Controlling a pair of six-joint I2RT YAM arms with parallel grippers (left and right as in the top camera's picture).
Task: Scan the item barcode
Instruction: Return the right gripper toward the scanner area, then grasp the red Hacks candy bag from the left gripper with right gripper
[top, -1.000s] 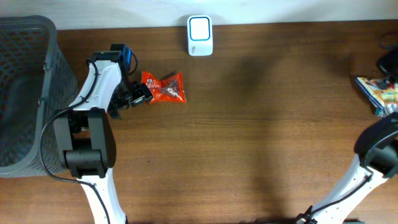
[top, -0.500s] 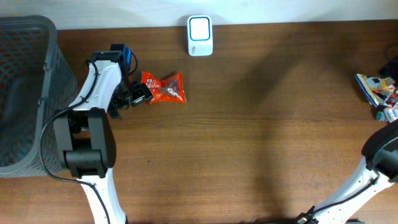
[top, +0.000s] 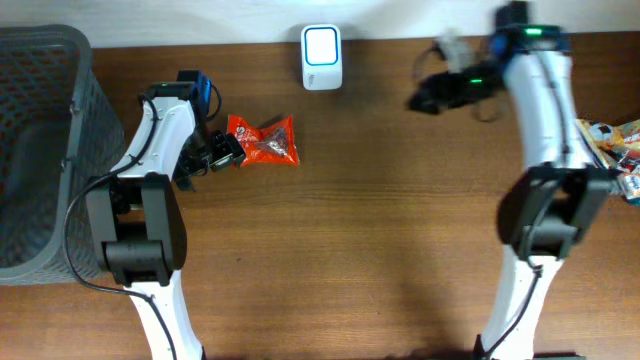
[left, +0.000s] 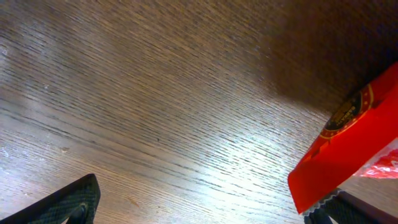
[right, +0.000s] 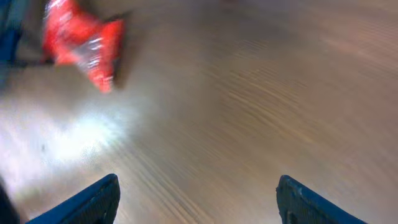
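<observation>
Lying flat on the table (top: 400, 250) is a glossy red-orange packet (top: 265, 140).

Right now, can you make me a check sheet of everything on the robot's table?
Surface: brown wooden table, bare in the middle.
Job's things: red snack packet lying flat; white scanner at the far edge.
Clutter: colourful packets at the right edge.
Grippers: left gripper open at the packet's edge; right gripper open, empty.
Cables: black cable beside the left arm.
Surroundings: grey basket on the left.
</observation>
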